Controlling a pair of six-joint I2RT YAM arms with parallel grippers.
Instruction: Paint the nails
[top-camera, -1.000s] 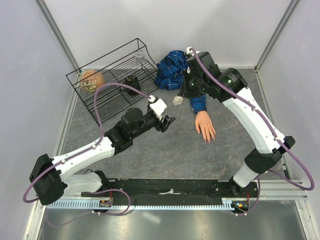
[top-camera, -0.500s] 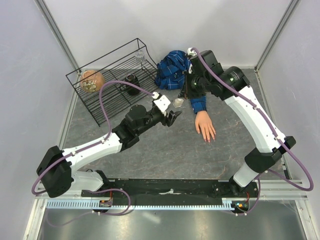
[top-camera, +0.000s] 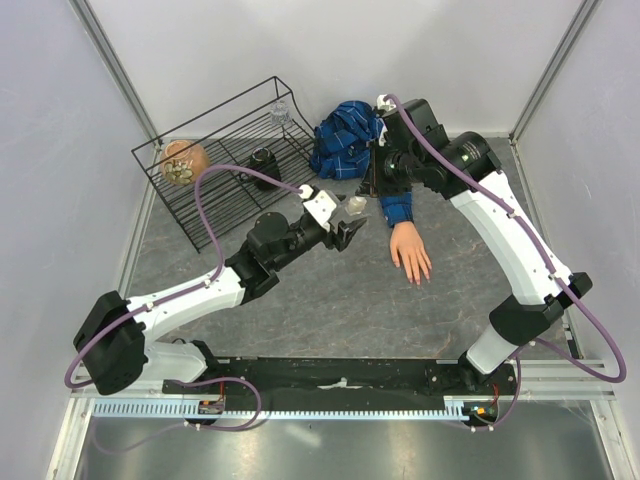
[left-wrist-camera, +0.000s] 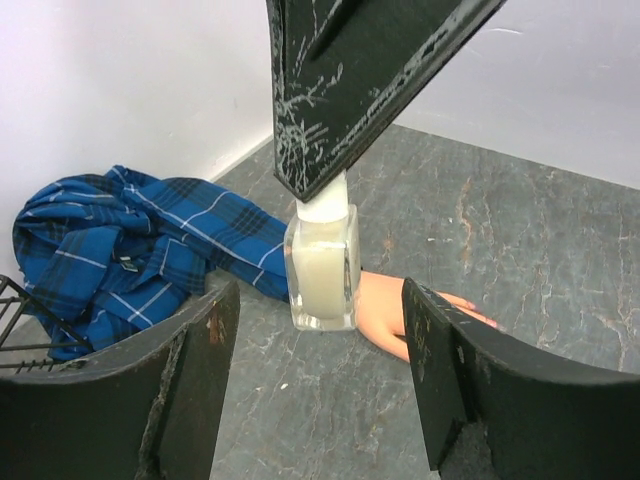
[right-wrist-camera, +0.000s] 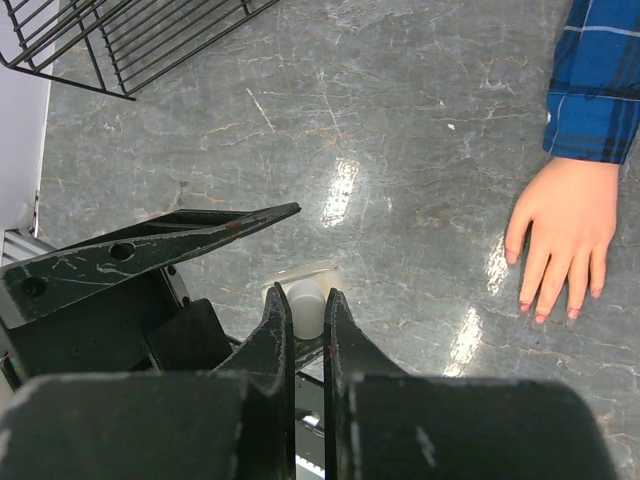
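Left gripper (top-camera: 350, 230): jaws wide open, one on each side of the bottle (left-wrist-camera: 322, 270), a clear gap both sides, nothing held. The wrist view crops both fingers at the bottom edge.

Right gripper (right-wrist-camera: 304, 305): comes down from above with its jaws almost fully together, pinching the white cap (left-wrist-camera: 322, 210). In the overhead view its fingertips are hidden under its own wrist. The contact shows only in the two wrist views.

The bottle is clear with pale contents and is held upright above the grey table (top-camera: 320, 300), just left of the plaid sleeve (top-camera: 398, 205). Its label can't be read.

Nails (right-wrist-camera: 545, 315): on the mannequin hand (top-camera: 410, 250), which lies palm down right of centre with its fingers pointing to the near edge, apart from both grippers. The right wrist view shows pink tips on four fingers; the thumb nail can't be made out. Overhead they are too small to resolve. In the left wrist view the bottle hides a small part of the hand.

Blue plaid shirt (top-camera: 345, 135): bunched at the far wall, partly under the right arm.

Wire rack (top-camera: 220, 160), far left: it holds a brownish round item, a dark jar and something clear, with detail too small to tell.
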